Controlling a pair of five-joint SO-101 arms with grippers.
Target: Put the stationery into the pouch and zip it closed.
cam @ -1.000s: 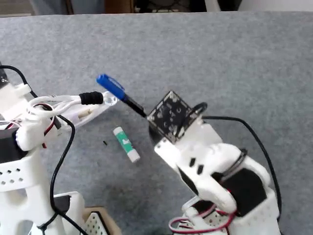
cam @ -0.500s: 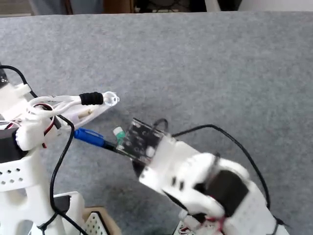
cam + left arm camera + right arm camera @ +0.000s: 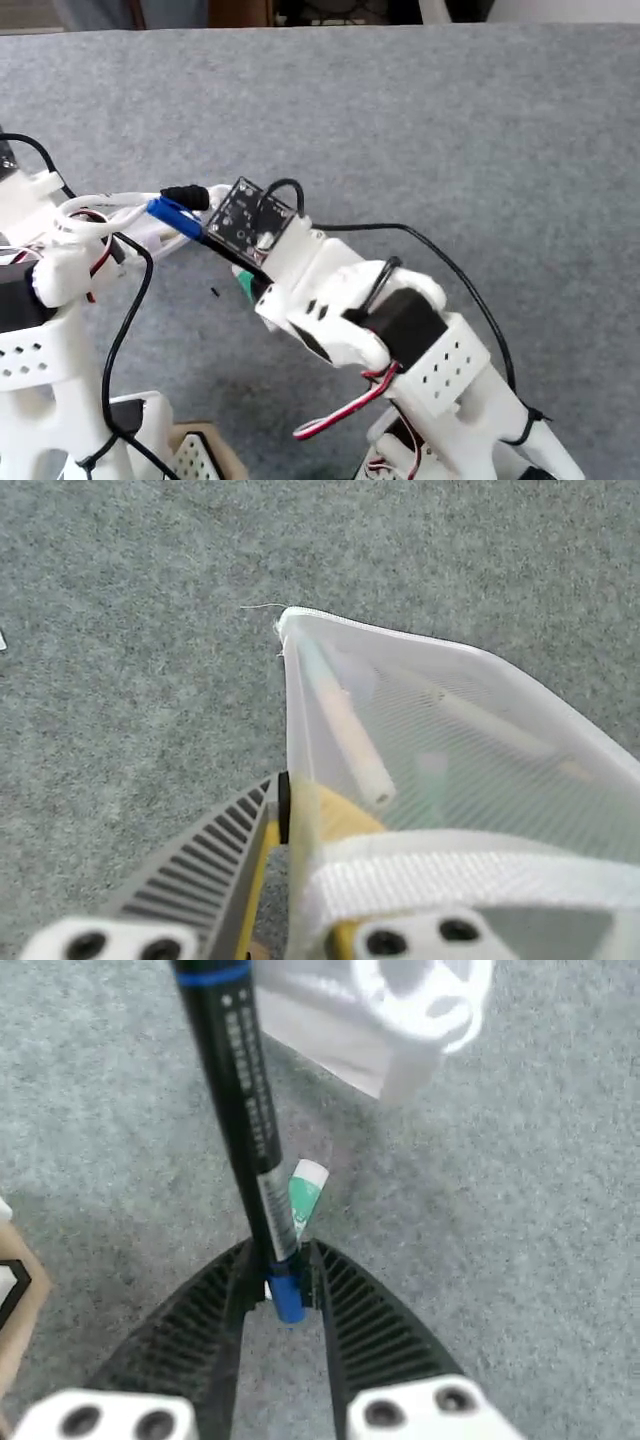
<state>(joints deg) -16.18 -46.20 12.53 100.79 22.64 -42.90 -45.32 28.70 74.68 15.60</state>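
Surface: grey felt-like table [image 3: 450,120]; a green-and-white glue stick [image 3: 305,1195] lies loose on it, not yet packed.
Left gripper [image 3: 292,805]: clamped on the rim of the mesh pouch [image 3: 430,740], probably to keep its mouth gaping; a pale stick [image 3: 345,730] already lies inside.
Right gripper [image 3: 278,1260]: closed tight around a black-and-blue pen [image 3: 235,1090] near one end, leaving the free end pointing toward the pouch, apparently for insertion.

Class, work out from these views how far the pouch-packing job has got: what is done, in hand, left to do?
Done: pale stick-shaped items already lie inside the translucent white mesh pouch, gripped at its edge by the left pincer. In hand: the right pincer holds the black pen with blue cap. Left: the green-and-white glue stick on the grey table, then zipping.
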